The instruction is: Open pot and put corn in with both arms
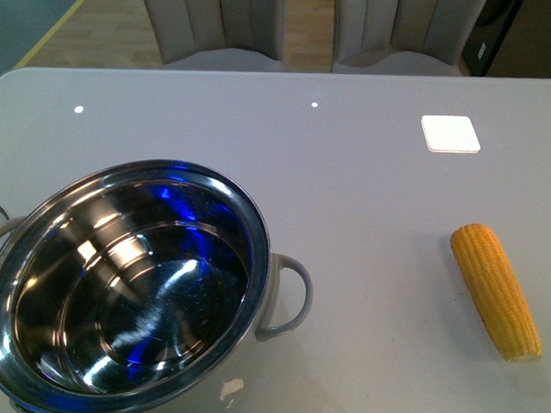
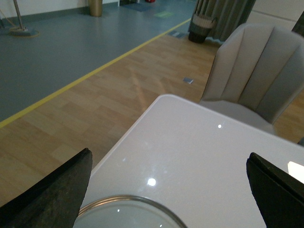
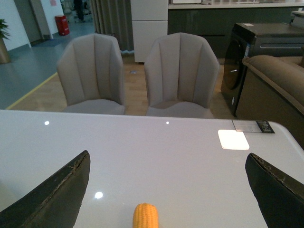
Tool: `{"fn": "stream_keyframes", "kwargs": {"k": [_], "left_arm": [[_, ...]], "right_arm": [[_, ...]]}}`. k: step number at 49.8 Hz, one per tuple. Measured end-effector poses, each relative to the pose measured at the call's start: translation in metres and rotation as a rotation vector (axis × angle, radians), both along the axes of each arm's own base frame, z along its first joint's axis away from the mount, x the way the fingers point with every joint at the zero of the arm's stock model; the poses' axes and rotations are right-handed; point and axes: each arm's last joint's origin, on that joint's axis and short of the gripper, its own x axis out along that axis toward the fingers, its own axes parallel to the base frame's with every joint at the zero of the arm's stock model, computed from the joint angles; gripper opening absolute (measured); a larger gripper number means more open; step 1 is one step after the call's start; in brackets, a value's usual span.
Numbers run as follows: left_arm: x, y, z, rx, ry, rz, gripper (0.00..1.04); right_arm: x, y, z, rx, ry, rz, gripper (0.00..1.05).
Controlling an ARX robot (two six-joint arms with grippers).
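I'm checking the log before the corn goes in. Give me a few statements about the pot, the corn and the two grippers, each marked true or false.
1. The pot has no lid on it. True.
2. The corn lies inside the pot. False: it lies on the table, to the right of the pot.
3. The right gripper is shut on the corn. False: its fingers stand wide apart and the corn lies untouched on the table.
4. The left gripper is open. True.
5. A white square pad lies on the table beyond the corn. True.
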Motion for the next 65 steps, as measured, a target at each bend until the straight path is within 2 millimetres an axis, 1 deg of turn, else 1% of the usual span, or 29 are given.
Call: {"fn": "stream_keyframes", "kwargs": {"k": [2, 3, 7, 12, 16, 22, 27, 35, 39, 41, 42, 44, 45, 50, 51, 53, 54, 59, 63, 65], "left_arm": [[-0.004, -0.005, 0.010, -0.001, -0.015, -0.004, 0.98], [-0.009, -0.010, 0.020, -0.001, -0.028, -0.014, 0.98], [-0.023, -0.029, 0.042, 0.015, -0.055, -0.045, 0.98], [-0.039, -0.048, 0.059, 0.030, -0.069, -0.068, 0.98], [-0.045, -0.059, 0.070, 0.049, -0.063, -0.062, 0.98], [-0.056, -0.074, 0.079, 0.083, -0.038, -0.067, 0.98], [-0.071, -0.086, 0.085, 0.106, -0.017, -0.076, 0.98], [-0.102, -0.100, 0.096, 0.098, -0.007, -0.066, 0.98], [-0.120, -0.110, 0.099, 0.097, -0.007, -0.085, 0.98], [-0.134, -0.120, 0.099, 0.115, -0.041, -0.180, 0.88], [-0.138, -0.123, 0.098, 0.119, -0.048, -0.201, 0.85], [-0.147, -0.133, 0.094, 0.133, -0.070, -0.234, 0.74], [-0.149, -0.135, 0.092, 0.136, -0.075, -0.243, 0.70], [-0.156, -0.146, 0.085, 0.145, -0.086, -0.239, 0.45], [-0.157, -0.147, 0.084, 0.145, -0.085, -0.241, 0.42], [-0.159, -0.150, 0.081, 0.145, -0.084, -0.242, 0.31], [-0.159, -0.151, 0.080, 0.144, -0.083, -0.242, 0.28], [-0.164, -0.157, 0.075, 0.144, -0.085, -0.243, 0.03], [-0.166, -0.160, 0.072, 0.148, -0.085, -0.246, 0.03], [-0.168, -0.163, 0.071, 0.149, -0.083, -0.220, 0.03]], "right_arm": [[0.000, 0.000, 0.000, 0.000, 0.000, 0.000, 0.96], [0.000, 0.000, 0.000, 0.000, 0.000, 0.000, 0.96], [0.000, 0.000, 0.000, 0.000, 0.000, 0.000, 0.96], [0.000, 0.000, 0.000, 0.000, 0.000, 0.000, 0.96], [0.000, 0.000, 0.000, 0.000, 0.000, 0.000, 0.96], [0.000, 0.000, 0.000, 0.000, 0.000, 0.000, 0.96], [0.000, 0.000, 0.000, 0.000, 0.000, 0.000, 0.96], [0.000, 0.000, 0.000, 0.000, 0.000, 0.000, 0.96], [0.000, 0.000, 0.000, 0.000, 0.000, 0.000, 0.96], [0.000, 0.000, 0.000, 0.000, 0.000, 0.000, 0.96], [0.000, 0.000, 0.000, 0.000, 0.000, 0.000, 0.96], [0.000, 0.000, 0.000, 0.000, 0.000, 0.000, 0.96], [0.000, 0.000, 0.000, 0.000, 0.000, 0.000, 0.96], [0.000, 0.000, 0.000, 0.000, 0.000, 0.000, 0.96], [0.000, 0.000, 0.000, 0.000, 0.000, 0.000, 0.96], [0.000, 0.000, 0.000, 0.000, 0.000, 0.000, 0.96], [0.000, 0.000, 0.000, 0.000, 0.000, 0.000, 0.96], [0.000, 0.000, 0.000, 0.000, 0.000, 0.000, 0.96], [0.000, 0.000, 0.000, 0.000, 0.000, 0.000, 0.96], [0.000, 0.000, 0.000, 0.000, 0.000, 0.000, 0.96]]}}
